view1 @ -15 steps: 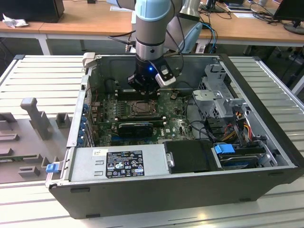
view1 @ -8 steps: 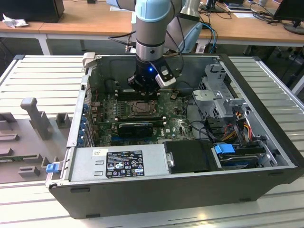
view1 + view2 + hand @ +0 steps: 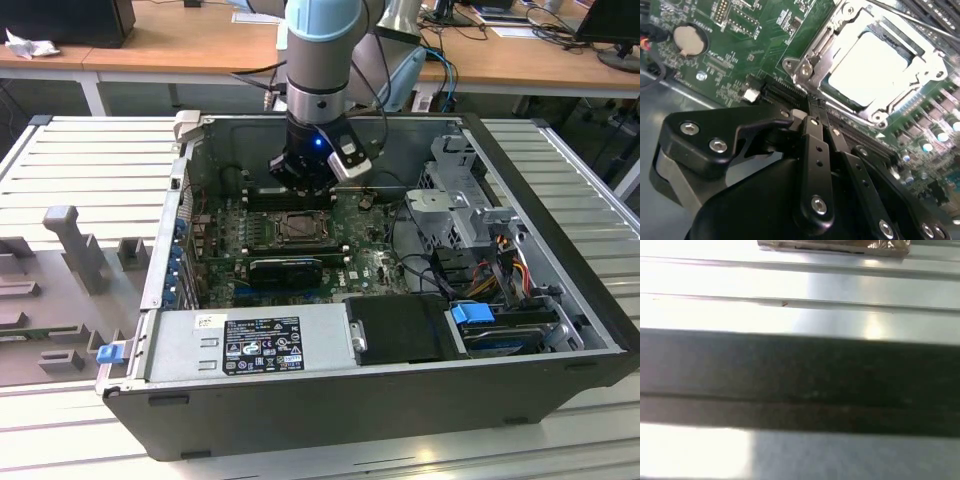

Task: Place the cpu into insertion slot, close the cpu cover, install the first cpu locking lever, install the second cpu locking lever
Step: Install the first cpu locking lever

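Note:
The cpu lies in the insertion slot, its pale silvery top showing through the cut-out of the cpu cover. The cover lies flat over the chip. A thin metal lever rod runs along the socket's far side. My gripper is shut with nothing between its black fingers, and the tips sit just off a corner of the socket frame. In the exterior view the gripper hangs inside the open computer case, right behind the socket.
The green motherboard carries a coin battery and long black slots beside the socket. A black card, power supply and drive cage crowd the case. Ribbed metal table surrounds it.

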Tool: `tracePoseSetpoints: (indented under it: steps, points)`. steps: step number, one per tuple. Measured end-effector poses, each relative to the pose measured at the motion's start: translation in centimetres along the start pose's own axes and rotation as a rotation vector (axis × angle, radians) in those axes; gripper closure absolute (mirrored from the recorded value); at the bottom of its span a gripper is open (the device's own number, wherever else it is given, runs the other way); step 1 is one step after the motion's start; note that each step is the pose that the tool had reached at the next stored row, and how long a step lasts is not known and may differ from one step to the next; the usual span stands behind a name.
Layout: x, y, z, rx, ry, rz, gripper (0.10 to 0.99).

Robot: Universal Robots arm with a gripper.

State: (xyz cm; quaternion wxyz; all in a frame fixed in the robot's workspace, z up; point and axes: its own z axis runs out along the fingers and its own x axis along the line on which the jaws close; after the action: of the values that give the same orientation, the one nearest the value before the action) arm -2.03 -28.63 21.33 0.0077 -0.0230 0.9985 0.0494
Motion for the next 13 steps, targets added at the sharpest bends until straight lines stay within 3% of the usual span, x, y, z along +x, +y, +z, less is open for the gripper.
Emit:
tracePoseSetpoints:
  steps: [3, 13]
  points:
    - [-0.02, 0.04, -0.97, 0.0, -0.0001, 0.0, 0.98]
    - [0.01, -0.51, -1.02, 0.0, 0.0001, 0.0, 0.98]
